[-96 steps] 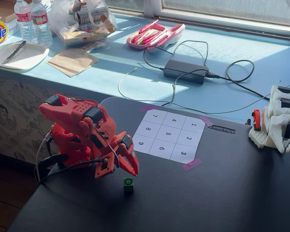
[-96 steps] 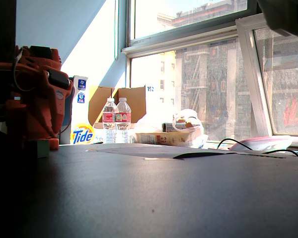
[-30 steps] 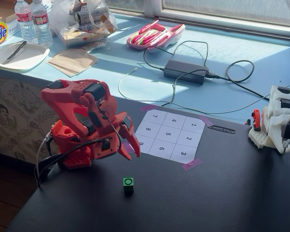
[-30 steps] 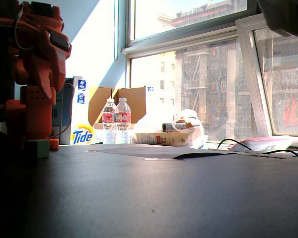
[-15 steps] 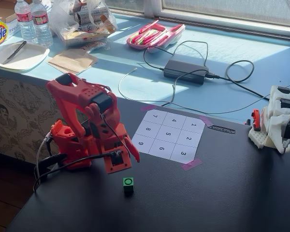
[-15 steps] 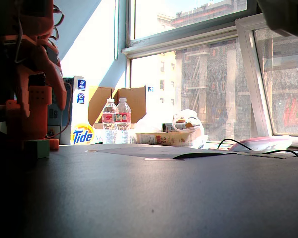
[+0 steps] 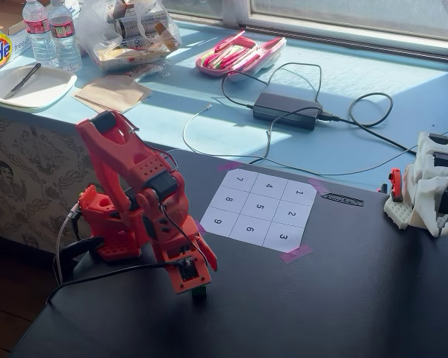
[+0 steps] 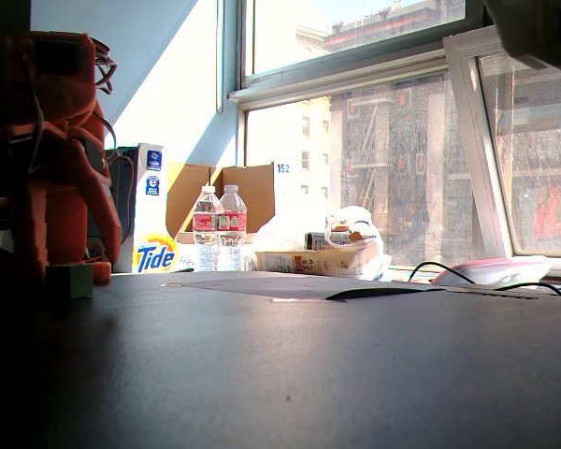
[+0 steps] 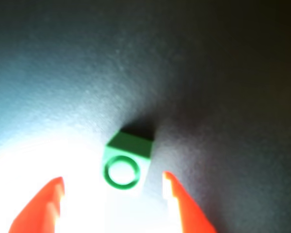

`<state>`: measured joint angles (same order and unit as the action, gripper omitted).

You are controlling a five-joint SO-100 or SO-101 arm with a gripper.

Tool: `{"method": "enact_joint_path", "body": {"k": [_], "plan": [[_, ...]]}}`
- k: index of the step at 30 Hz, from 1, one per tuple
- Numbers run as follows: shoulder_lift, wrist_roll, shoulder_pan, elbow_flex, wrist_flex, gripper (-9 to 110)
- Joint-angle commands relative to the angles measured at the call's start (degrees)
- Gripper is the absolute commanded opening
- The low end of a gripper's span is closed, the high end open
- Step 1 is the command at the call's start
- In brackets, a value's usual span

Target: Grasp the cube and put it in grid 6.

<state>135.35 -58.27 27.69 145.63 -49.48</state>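
Wrist view: gripper (image 9: 114, 187) is seen spread apart, nothing clamped; the cube (image 9: 127, 160) is seen on the black table (image 9: 223, 73), between and just ahead of the two red fingertips (image 9: 56, 187).

Hard sunlight from the window (image 8: 374, 140) falls across the sill, while the black table (image 7: 343, 298) stays dim. The low fixed view is backlit, leaving the arm (image 8: 56, 159) murky. In the wrist view, glare bleaches the surface between the gripper (image 9: 114, 187) tips, and the picture is soft.
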Motion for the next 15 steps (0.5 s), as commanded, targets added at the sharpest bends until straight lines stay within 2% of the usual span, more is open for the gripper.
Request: {"method": "enact_joint_path", "body": {"k": [1,4,6,8,9,15], "plan": [[-1.6,0.6,0.4,-0.7,2.5,32],[-4.6,1.0,1.2,-0.8,4.5,30],[-6.0,1.0,1.4,-0.4,5.6,22],[-6.4,1.8,1.4,0.1,6.9,5],[-6.5,2.3,1.4,0.1,7.3,3],[-6.4,2.8,1.3,0.3,7.8,0]]}}
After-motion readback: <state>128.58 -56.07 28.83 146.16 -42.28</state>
